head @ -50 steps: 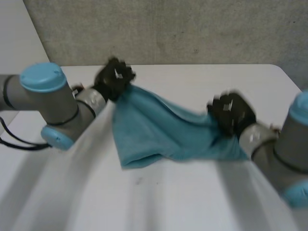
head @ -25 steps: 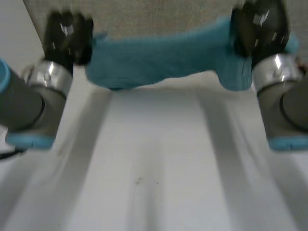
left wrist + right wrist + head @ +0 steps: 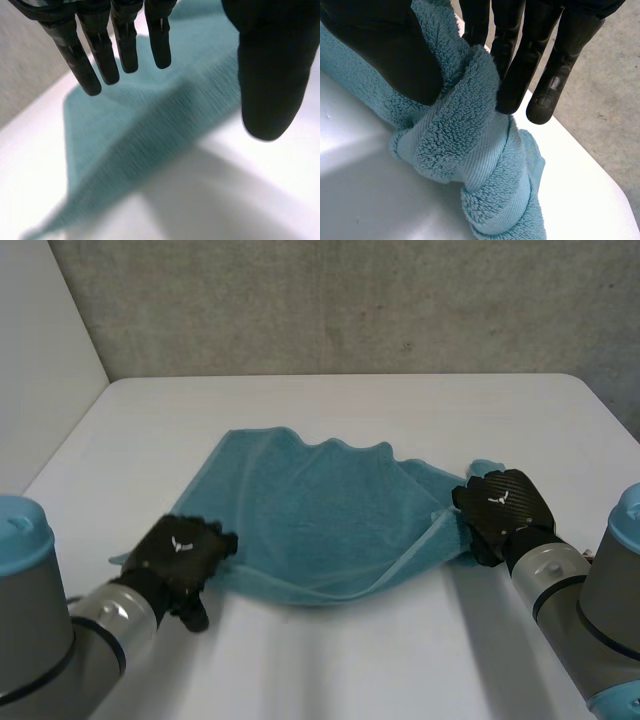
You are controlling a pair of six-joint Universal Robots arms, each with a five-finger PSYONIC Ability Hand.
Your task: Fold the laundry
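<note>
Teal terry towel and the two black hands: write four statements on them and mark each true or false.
1. The teal terry towel lies on the white table. True.
2. The right hand pinches a bunched part of the towel. True.
3. The left hand has its fingers curled round the towel. False: they are straight and hold nothing.
4. The towel is folded into a neat square. False: it lies spread out and rumpled.

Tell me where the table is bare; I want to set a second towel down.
Bare: the far strip of table beyond the towel, and the near patch this side of it. Crowded: the towel's ends, at the left hand and right hand.
</note>
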